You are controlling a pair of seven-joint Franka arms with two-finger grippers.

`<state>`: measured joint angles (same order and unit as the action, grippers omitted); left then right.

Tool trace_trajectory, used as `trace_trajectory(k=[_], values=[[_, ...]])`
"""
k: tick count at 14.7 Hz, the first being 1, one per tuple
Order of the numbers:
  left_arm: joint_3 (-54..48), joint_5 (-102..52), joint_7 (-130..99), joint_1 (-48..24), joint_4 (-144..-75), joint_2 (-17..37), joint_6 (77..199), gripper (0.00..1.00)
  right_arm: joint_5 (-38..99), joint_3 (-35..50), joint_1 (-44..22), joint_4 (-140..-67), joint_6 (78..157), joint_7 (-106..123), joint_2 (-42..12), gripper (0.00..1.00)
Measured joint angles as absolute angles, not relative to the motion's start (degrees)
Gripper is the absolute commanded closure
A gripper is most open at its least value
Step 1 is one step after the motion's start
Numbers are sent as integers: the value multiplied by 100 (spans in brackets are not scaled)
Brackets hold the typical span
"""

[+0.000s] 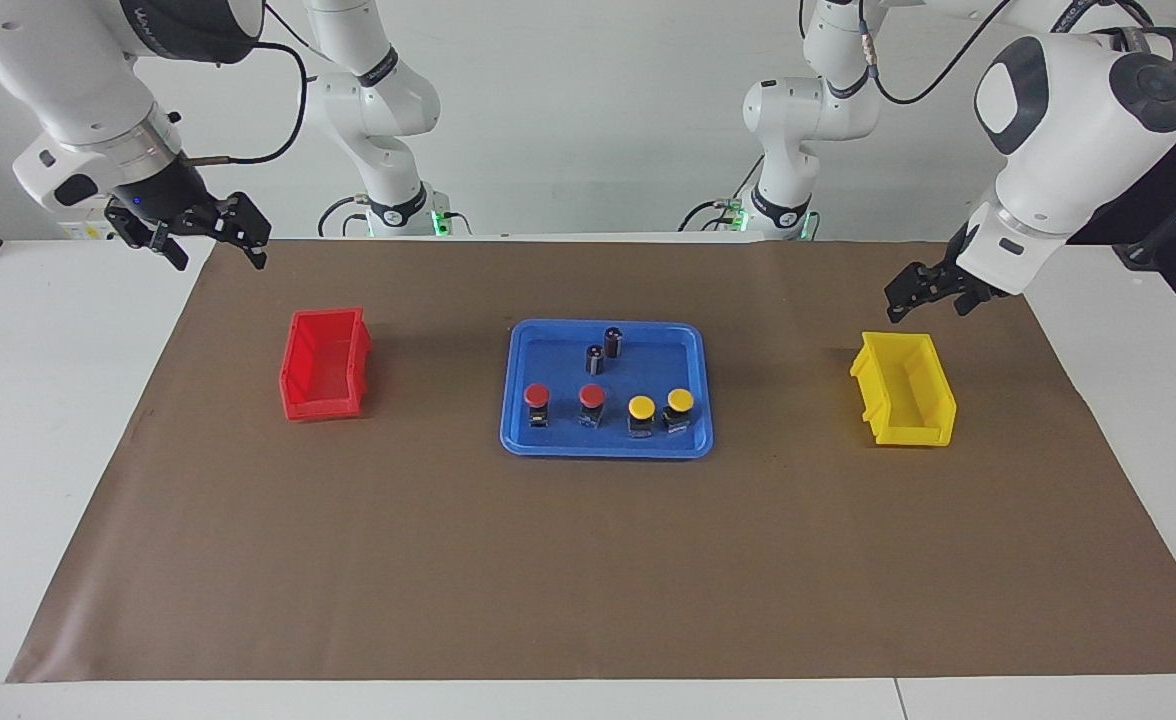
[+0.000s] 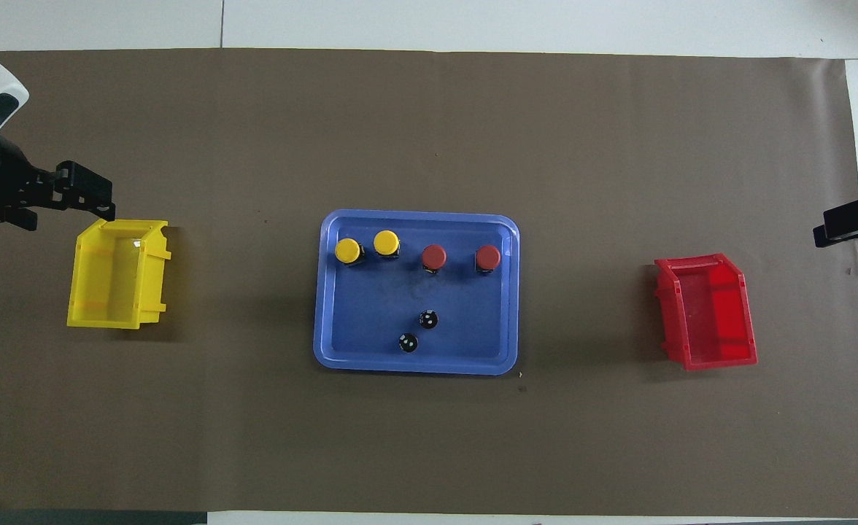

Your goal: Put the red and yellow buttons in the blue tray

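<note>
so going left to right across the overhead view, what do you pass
left hand → yellow bin → two yellow buttons → two red buttons, all four in the blue tray → red bin → right hand
</note>
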<state>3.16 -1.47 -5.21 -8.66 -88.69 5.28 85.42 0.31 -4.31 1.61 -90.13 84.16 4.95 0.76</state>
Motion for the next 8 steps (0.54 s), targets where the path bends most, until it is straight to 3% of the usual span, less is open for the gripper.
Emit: trace_trajectory(k=[8], values=[[443, -147, 116, -585, -8980, -51, 8345, 0, 31, -431, 161, -9013, 8413, 494, 76, 0]])
